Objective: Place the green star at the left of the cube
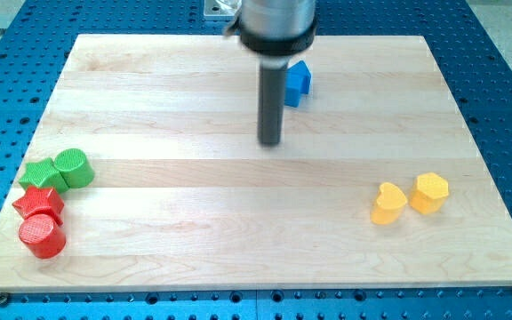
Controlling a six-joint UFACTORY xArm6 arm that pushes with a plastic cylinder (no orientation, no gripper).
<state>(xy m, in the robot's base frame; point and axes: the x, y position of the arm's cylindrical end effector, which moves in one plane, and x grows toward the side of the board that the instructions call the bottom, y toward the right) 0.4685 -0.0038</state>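
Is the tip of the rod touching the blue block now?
Apart. In the camera view, my tip ends on bare wood below and to the view's left of the blue block; a strip of board shows between them.

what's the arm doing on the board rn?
It's meant to push the green star-shaped block to the left of the blue cube. Nothing is being pushed: my tip sits mid-board, just below-left of the cube. The star lies at the view's left edge, beside a green cylinder, with a red star and red cylinder below.
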